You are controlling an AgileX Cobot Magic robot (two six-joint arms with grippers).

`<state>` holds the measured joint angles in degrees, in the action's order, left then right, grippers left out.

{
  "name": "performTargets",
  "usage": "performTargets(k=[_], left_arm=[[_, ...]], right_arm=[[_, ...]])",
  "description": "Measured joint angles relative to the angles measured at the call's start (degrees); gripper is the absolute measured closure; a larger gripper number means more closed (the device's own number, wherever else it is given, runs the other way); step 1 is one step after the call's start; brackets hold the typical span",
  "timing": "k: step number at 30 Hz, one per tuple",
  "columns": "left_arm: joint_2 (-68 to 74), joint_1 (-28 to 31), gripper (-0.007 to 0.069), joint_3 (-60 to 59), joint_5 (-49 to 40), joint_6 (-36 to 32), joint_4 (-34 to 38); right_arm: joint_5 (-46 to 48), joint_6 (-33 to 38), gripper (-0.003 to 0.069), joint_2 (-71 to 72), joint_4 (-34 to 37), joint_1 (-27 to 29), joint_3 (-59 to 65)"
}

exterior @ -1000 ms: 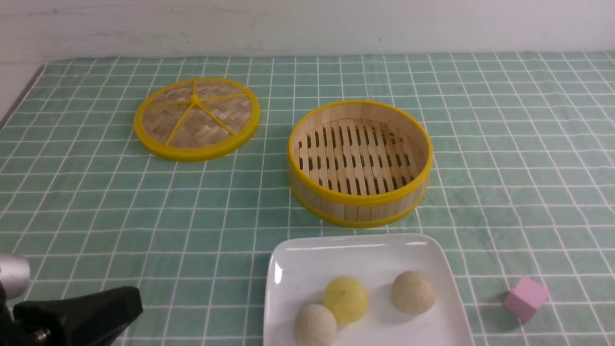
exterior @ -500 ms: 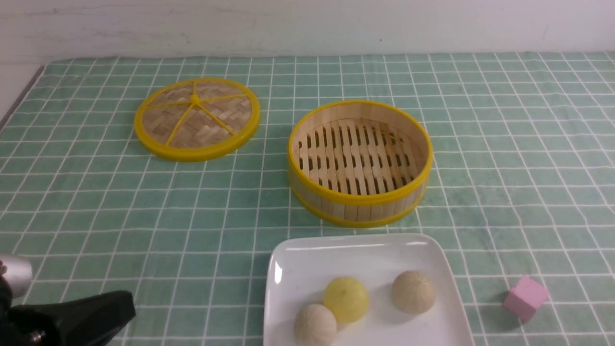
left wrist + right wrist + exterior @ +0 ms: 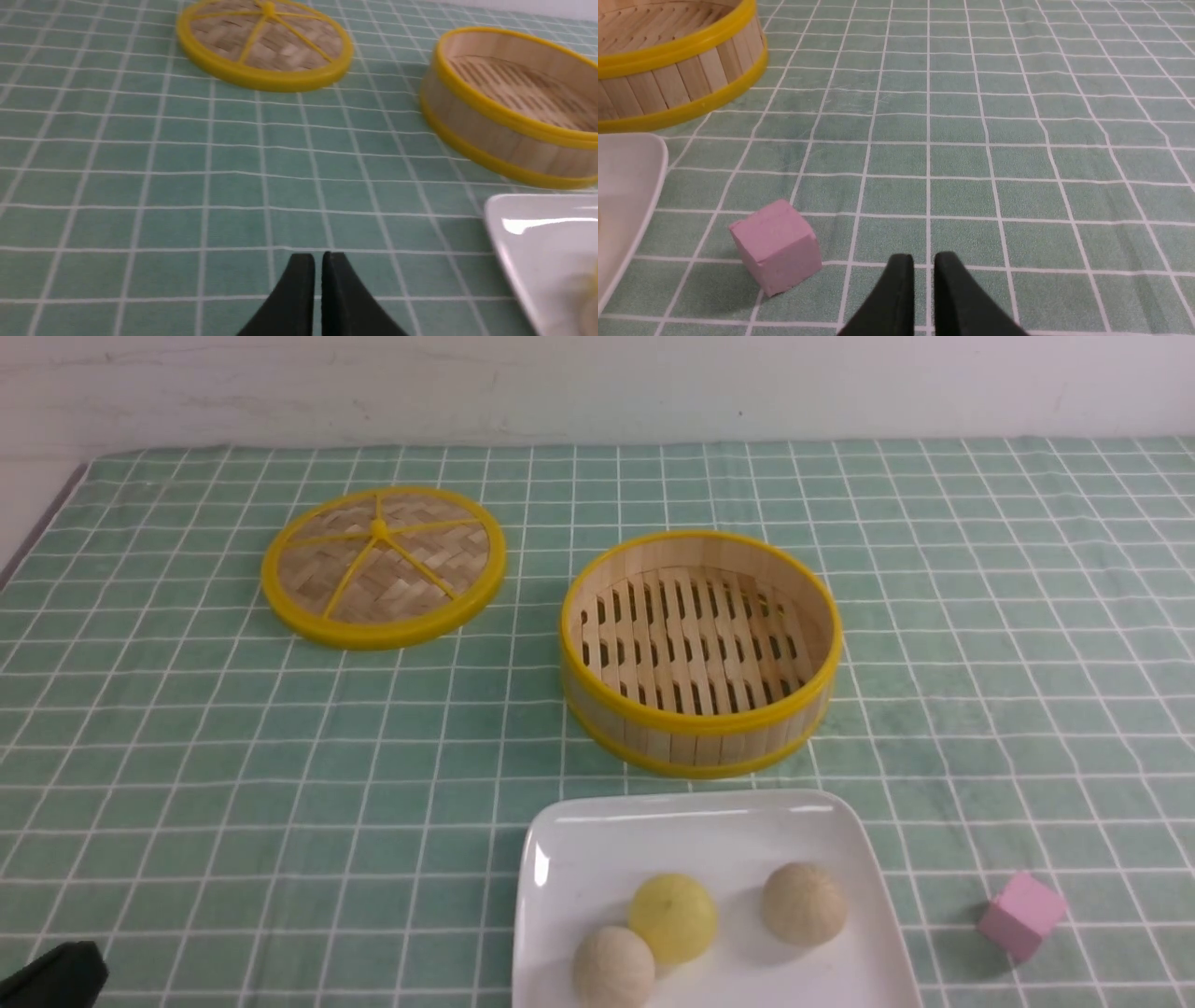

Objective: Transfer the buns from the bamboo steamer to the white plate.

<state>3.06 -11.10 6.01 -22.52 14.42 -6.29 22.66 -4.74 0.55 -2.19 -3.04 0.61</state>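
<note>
A: Front view, surroundings first. Woven lid point(image 3: 383, 567) lies flat toward the far left of the worktop point(image 3: 1008, 616), well apart from the bamboo steamer point(image 3: 700, 747), which sits mid-worktop with only its slatted floor showing. Pink cube point(image 3: 1021, 915) near the near edge, just beside the white plate point(image 3: 672, 835) but not touching.

B: And the buns point(image 3: 672, 917)?

A: All three on the plate at the near edge: the yellow one touching a cream one point(image 3: 612, 968), the other cream one point(image 3: 804, 903) apart toward the cube side.

B: Arms?

A: Only a black sliver of the left arm point(image 3: 54, 975) at the near-left corner. Right arm out of this view.

B: Pincers?

A: Left pincer point(image 3: 317, 261) low over bare cloth, jaws a hair apart, holding nothing. Right pincer point(image 3: 923, 261) low over cloth near the cube, a narrow gap between the jaws, also empty.
</note>
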Motion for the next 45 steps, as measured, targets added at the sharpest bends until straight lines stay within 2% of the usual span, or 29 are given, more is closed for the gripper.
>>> performTargets(k=[4, 9, 45], left_arm=[[-3.4, 8.9, 0.0565, -5.1, 1.1, -0.9, 0.0], [-3.7, 12.6, 0.0563, -7.4, 1.6, -1.1, -0.1], [-3.7, 10.9, 0.0532, -7.4, 1.2, -1.3, -0.9]], right_arm=[[0.0, 0.0, 0.0558, 0.0, 0.0, 0.0, 0.0], [0.0, 0.0, 0.0553, 0.0, 0.0, 0.0, 0.0], [0.0, 0.0, 0.0526, 0.0, 0.0, 0.0, 0.0]])
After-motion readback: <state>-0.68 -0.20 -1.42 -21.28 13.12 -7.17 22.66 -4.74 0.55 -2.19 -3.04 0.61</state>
